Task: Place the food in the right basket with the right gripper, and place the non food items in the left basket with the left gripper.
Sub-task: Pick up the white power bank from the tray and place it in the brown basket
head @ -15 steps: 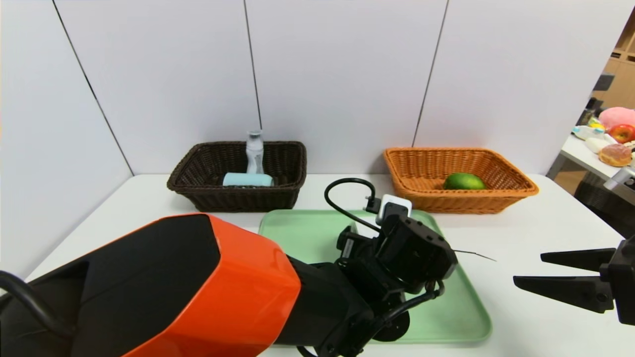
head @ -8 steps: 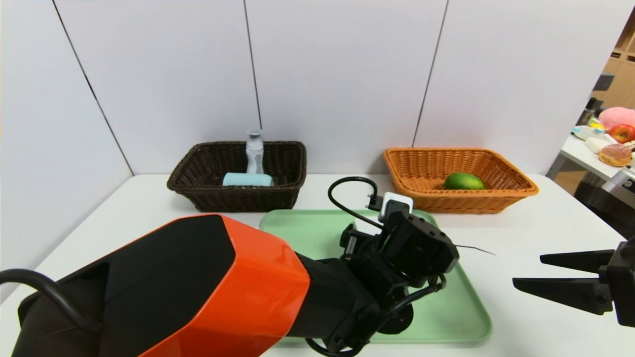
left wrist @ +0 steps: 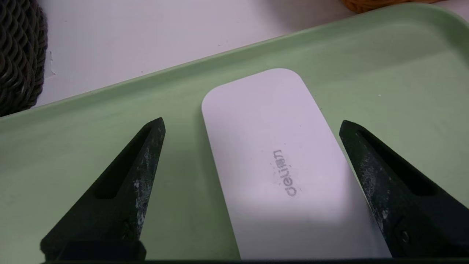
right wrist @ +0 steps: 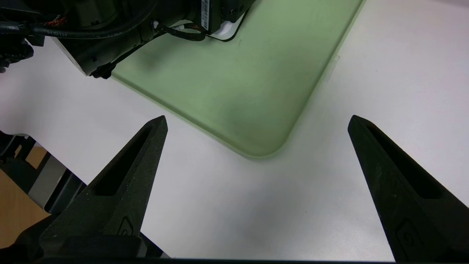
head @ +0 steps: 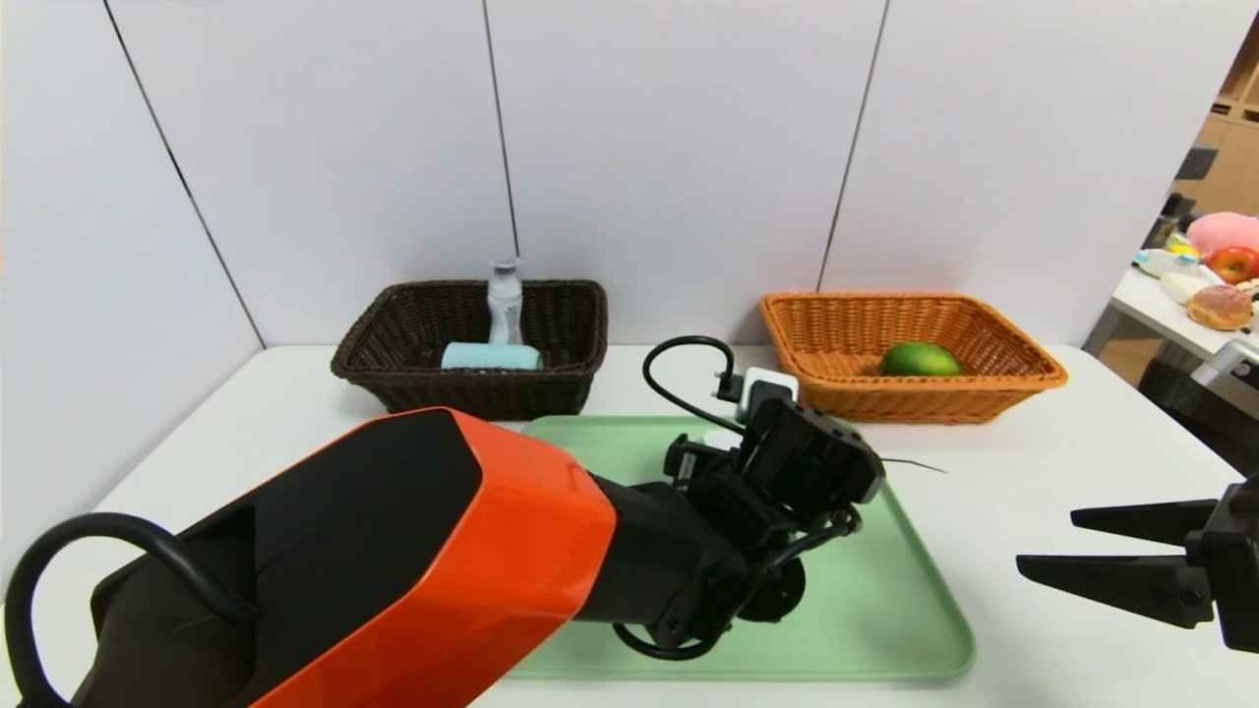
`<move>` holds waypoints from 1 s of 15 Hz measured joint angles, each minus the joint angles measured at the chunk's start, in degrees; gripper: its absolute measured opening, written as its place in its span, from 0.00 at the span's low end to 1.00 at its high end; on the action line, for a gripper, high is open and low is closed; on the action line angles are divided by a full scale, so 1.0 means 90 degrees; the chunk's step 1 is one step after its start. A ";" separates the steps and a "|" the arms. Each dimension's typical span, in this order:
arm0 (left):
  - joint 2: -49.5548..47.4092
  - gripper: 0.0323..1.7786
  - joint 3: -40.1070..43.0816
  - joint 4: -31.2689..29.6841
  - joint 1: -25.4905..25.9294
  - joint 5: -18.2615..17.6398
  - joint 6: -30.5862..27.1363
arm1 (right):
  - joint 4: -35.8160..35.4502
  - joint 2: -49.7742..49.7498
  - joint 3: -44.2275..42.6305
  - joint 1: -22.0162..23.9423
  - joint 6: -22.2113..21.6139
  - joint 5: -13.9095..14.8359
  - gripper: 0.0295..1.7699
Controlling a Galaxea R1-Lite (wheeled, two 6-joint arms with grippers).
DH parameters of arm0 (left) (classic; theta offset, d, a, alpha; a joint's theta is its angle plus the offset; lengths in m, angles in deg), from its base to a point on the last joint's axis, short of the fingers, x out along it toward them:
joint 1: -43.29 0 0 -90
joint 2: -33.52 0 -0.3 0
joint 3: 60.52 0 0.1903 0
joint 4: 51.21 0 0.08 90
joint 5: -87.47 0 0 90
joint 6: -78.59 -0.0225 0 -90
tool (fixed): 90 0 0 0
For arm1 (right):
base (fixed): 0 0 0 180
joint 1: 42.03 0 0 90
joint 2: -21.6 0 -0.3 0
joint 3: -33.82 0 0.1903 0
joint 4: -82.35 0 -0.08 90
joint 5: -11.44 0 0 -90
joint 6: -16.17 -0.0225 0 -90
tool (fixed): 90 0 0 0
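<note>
The flat white case (left wrist: 278,157) lies on the green tray (left wrist: 73,146). My left gripper (left wrist: 252,122) hangs open just above it, one finger on each side, neither touching it. In the head view the left wrist (head: 802,467) covers both fingers and case. The left basket (head: 472,398), dark brown, holds the upright clear bottle (head: 505,300) and the grey-blue cup (head: 490,356) lying on its side. The green lime (head: 919,360) rests in the orange right basket (head: 984,398). My right gripper (head: 1046,538) is open and empty over bare table beside the tray's near right corner (right wrist: 263,146).
The tray (head: 885,610) lies mid-table in front of both baskets. White wall panels close the back and left. A side table (head: 1161,315) at the far right carries a red apple (head: 1233,264), a doughnut (head: 1220,307) and other items.
My left arm has pushed forward, carrying its wrist toward the tray's far side and slightly left. The right gripper has stayed where it was, still open.
</note>
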 joint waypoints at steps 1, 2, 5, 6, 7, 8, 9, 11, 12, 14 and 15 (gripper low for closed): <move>0.0000 0.95 -0.0077 0.0114 0.0027 -0.0003 0.0014 | -0.0003 0.0001 -0.0001 0.0000 0.0000 -0.0003 0.96; 0.0005 0.95 -0.0157 0.0260 0.0051 -0.0003 0.0026 | -0.0003 0.0007 -0.0001 0.0000 0.0000 -0.0003 0.96; 0.0018 0.95 -0.0435 0.0744 0.0068 -0.0008 0.0119 | -0.0018 0.0016 -0.0001 0.0000 -0.0005 -0.0003 0.96; 0.0018 0.95 -0.0515 0.0906 0.0070 -0.0009 0.0172 | -0.0019 0.0016 -0.0007 0.0000 -0.0003 -0.0003 0.96; 0.0023 0.95 -0.0595 0.1100 0.0070 -0.0024 0.0260 | -0.0019 0.0019 -0.0009 0.0000 -0.0008 -0.0003 0.96; 0.0033 0.95 -0.0665 0.1261 0.0070 -0.0027 0.0332 | -0.0022 0.0024 -0.0012 0.0000 -0.0012 -0.0003 0.96; 0.0054 0.95 -0.0738 0.1430 0.0068 -0.0031 0.0405 | -0.0024 0.0028 -0.0016 0.0000 -0.0005 -0.0003 0.96; 0.0131 0.95 -0.0883 0.1755 0.0070 -0.0058 0.0588 | -0.0022 0.0038 -0.0022 0.0000 -0.0008 -0.0003 0.96; 0.0183 0.95 -0.0987 0.1934 0.0070 -0.0076 0.0706 | -0.0022 0.0038 -0.0022 0.0000 -0.0005 -0.0003 0.96; 0.0272 0.95 -0.1257 0.2396 0.0073 -0.0125 0.1012 | -0.0022 0.0038 -0.0022 0.0000 -0.0008 -0.0003 0.96; 0.0306 0.95 -0.1388 0.2609 0.0073 -0.0144 0.1161 | -0.0022 0.0038 -0.0022 0.0000 -0.0003 -0.0003 0.96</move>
